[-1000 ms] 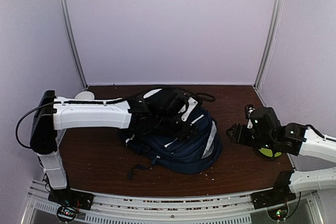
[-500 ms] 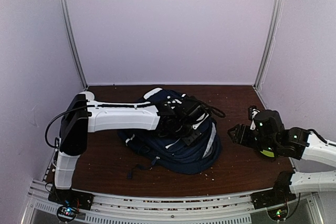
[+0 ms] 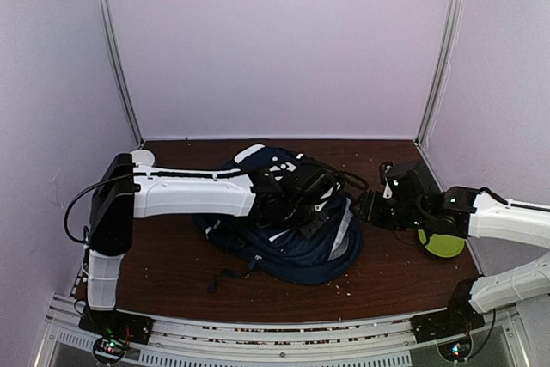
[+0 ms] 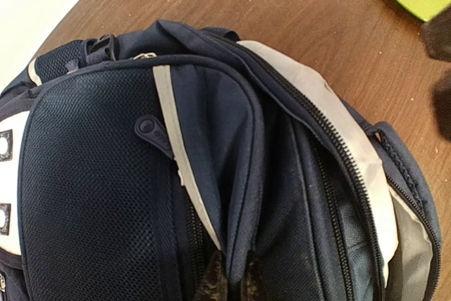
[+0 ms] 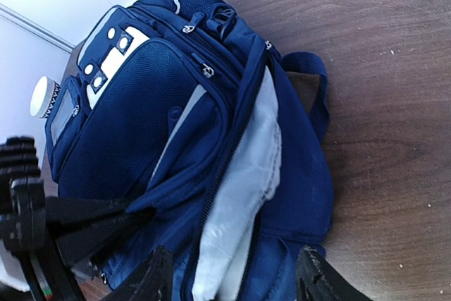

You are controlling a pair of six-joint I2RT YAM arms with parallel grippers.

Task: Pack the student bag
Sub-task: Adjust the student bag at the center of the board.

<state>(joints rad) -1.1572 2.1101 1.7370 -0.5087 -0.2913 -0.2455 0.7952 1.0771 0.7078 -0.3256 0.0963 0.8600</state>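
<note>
1. Navy blue fabric with white stripe trim: the student bag (image 3: 296,242) lies slumped in the middle of the brown wooden table (image 3: 163,259). Its mesh front pocket faces up, and its white patch with metal eyelets is towards the far left.
2. The main zip along the bag's right side gapes, showing light grey lining (image 5: 243,174) inside.
3. A dark strap (image 3: 225,279) trails from the bag's near left corner onto the table.
4. The left gripper (image 4: 230,281) reaches in from the left over the top of the bag. Its jaws are pinched tight on a raised fold of navy fabric beside the open zip.
5. The right gripper (image 3: 365,210) sits low, just beside the bag's right side, with its jaws standing apart. In the right wrist view the gaping edge of the bag shows between the two fingers. Whether either finger touches the fabric cannot be told.
6. A lime green plate (image 3: 444,245) lies on the table to the right, apart from the bag and partly hidden under the right arm.
7. A white round object (image 3: 137,157) sits at the far left corner, behind the left arm.
8. Pale crumbs (image 3: 344,285) are scattered over the wood.
</note>
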